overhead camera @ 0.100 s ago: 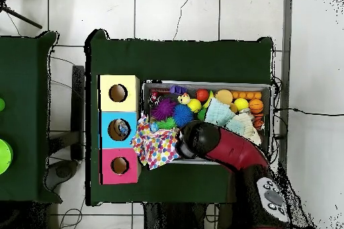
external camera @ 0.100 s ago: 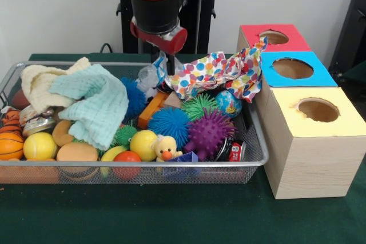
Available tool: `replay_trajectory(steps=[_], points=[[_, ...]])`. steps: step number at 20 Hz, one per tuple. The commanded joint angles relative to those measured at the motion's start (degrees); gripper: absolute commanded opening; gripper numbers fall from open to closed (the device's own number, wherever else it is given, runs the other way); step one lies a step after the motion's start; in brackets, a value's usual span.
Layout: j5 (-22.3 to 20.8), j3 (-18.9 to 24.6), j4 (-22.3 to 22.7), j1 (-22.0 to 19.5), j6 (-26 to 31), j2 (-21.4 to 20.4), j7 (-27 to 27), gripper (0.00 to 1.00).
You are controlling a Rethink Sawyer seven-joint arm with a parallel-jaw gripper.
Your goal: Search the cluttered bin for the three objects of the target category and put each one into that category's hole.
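Note:
My gripper (external camera @ 0.100 s ago: 170, 67) hangs low over the back of the wire bin (external camera @ 0.100 s ago: 131, 164), at the left end of a polka-dot cloth (external camera @ 0.100 s ago: 220, 72). That cloth stretches right over the bin's edge and rests against the red box (external camera @ 0.100 s ago: 251, 31) and blue box (external camera @ 0.100 s ago: 323, 75). The yellow box (external camera @ 0.100 s ago: 286, 118) stands nearest; each box has a round hole on top. From above, the gripper (overhead camera @ 0.100 s ago: 183, 147) is under the arm's head beside the cloth (overhead camera @ 0.100 s ago: 153, 147). Blue (external camera @ 0.100 s ago: 170, 123), purple (external camera @ 0.100 s ago: 209, 132) and green (external camera @ 0.100 s ago: 199, 106) spiky balls fill the bin's middle, with a rubber duck (external camera @ 0.100 s ago: 164, 148) in front.
A mint cloth (external camera @ 0.100 s ago: 94, 104) and a cream cloth (external camera @ 0.100 s ago: 40, 84) cover the bin's left half. Around them lie a yellow ball (external camera @ 0.100 s ago: 39, 146), a basketball (external camera @ 0.100 s ago: 10, 144), a globe ball (external camera @ 0.100 s ago: 229, 102), an orange block (external camera @ 0.100 s ago: 151, 110), crumpled clear plastic (external camera @ 0.100 s ago: 150, 75) and a can (external camera @ 0.100 s ago: 235, 151).

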Motion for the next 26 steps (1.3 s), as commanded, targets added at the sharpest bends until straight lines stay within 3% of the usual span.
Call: replay_trajectory(steps=[1, 5, 12, 18, 26], points=[[-2.81, 0.78, -2.85, -0.68, 4.14, -2.42, 1.62, 0.00], [-2.69, 0.60, -2.67, 0.06, 4.93, -4.28, 2.06, 0.00], [-2.05, -1.19, -2.56, 2.79, 11.13, -8.82, 4.71, 0.00], [0.47, -2.44, -0.74, 6.15, 13.85, -11.80, 9.38, 0.00], [4.90, -5.45, 2.00, 13.20, 13.23, -13.49, 18.25, 0.00]])
